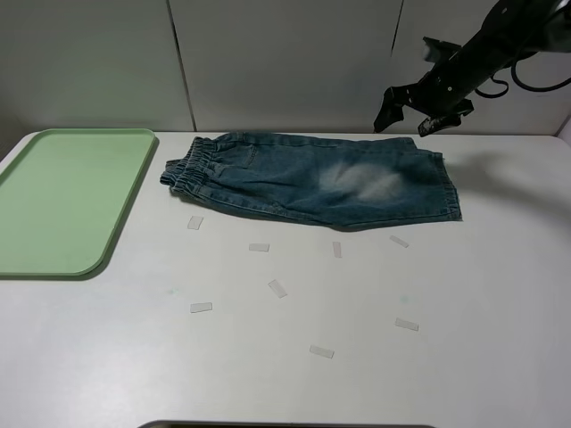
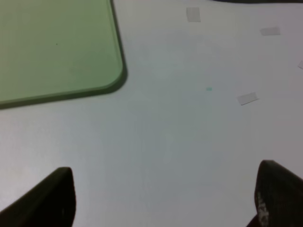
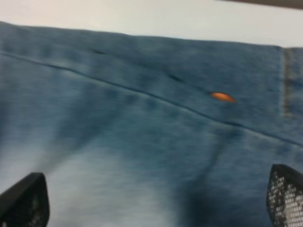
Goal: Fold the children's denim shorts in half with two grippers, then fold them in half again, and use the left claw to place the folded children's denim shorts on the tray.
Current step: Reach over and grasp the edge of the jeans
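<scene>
From the high camera I see the children's denim shorts [image 1: 312, 178] lying flat near the far edge of the counter [image 1: 482, 339], about mid-width. Their elastic waistband points toward the green tray [image 1: 67, 196], which sits along the left edge. My right gripper [image 1: 407, 123] hangs in the air over the far right part of the counter, above the shorts near the leg hems, with its fingers spread and holding nothing. Small tape strips [image 1: 277, 288] dot the counter nearer the front edge.

On the left wrist camera, the left gripper [image 2: 165, 198] is over bare counter. Its fingers [image 2: 57, 198] are wide apart and empty, near a rounded corner of the tray.

On the right wrist camera, faded denim fills the picture, slightly blurred, crossed by a seam with a small orange stitch [image 3: 222, 97]. The dark fingertips stand wide apart on either side.
</scene>
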### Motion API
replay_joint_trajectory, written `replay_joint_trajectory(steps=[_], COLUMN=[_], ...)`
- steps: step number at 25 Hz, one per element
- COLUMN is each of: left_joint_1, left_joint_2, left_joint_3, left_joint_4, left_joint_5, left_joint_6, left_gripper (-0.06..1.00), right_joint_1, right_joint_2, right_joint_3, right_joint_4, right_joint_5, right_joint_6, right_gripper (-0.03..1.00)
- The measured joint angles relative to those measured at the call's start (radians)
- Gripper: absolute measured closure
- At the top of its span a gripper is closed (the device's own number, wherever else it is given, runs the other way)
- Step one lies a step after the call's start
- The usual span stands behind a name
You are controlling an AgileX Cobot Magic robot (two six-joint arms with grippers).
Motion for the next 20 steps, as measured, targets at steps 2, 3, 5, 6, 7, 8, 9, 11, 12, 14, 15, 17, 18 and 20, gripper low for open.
replay_joint_trajectory(steps=[2, 3, 5, 6, 7, 8, 9, 11, 12, 14, 15, 17, 18, 20], left_joint_1=[0.000, 0.000, 0.000, 0.000, 0.000, 0.000, 0.000, 0.000, 0.000, 0.000, 0.000, 0.000, 0.000, 0.000], left_joint_2=[0.000, -0.001, -0.001, -0.001, -0.001, -0.001, -0.001, -0.001, -0.001, -0.001, -0.001, -0.002, -0.002, -0.002], left_joint_3=[0.000, 0.000, 0.000, 0.000, 0.000, 0.000, 0.000, 0.000, 0.000, 0.000, 0.000, 0.000, 0.000, 0.000], left_joint_4=[0.000, 0.000, 0.000, 0.000, 0.000, 0.000, 0.000, 0.000, 0.000, 0.000, 0.001, 0.001, 0.001, 0.001], left_joint_5=[0.000, 0.000, 0.000, 0.000, 0.000, 0.000, 0.000, 0.000, 0.000, -0.001, -0.001, -0.001, -0.001, -0.001], left_joint_6=[0.000, 0.000, 0.000, 0.000, 0.000, 0.000, 0.000, 0.000, 0.000, 0.000, 0.000, 0.000, 0.000, 0.000], left_gripper=[0.18, 0.18, 0.18, 0.18, 0.18, 0.18, 0.18, 0.18, 0.18, 0.18, 0.18, 0.18, 0.18, 0.18], right_joint_1=[-0.006, -0.009, -0.016, -0.022, -0.026, -0.028, -0.032, -0.035, -0.036, -0.036, -0.036, -0.036, -0.036, -0.036], right_joint_2=[0.029, 0.042, 0.063, 0.067, 0.075, 0.080, 0.083, 0.091, 0.095, 0.103, 0.108, 0.120, 0.126, 0.134], right_joint_3=[-0.012, -0.012, -0.016, -0.017, -0.018, -0.019, -0.019, -0.019, -0.019, -0.019, -0.019, -0.019, -0.019, -0.019], right_joint_4=[-0.038, -0.058, -0.105, -0.131, -0.157, -0.180, -0.205, -0.232, -0.234, -0.233, -0.229, -0.221, -0.215, -0.190], right_joint_5=[-0.014, -0.024, -0.039, -0.047, -0.059, -0.066, -0.076, -0.083, -0.087, -0.098, -0.098, -0.099, -0.098, -0.098], right_joint_6=[0.011, 0.017, 0.042, 0.061, 0.081, 0.100, 0.121, 0.151, 0.161, 0.170, 0.171, 0.171, 0.171, 0.172], right_gripper=[0.27, 0.27, 0.27, 0.27, 0.27, 0.27, 0.27, 0.27, 0.27, 0.27, 0.27, 0.27, 0.27, 0.27])
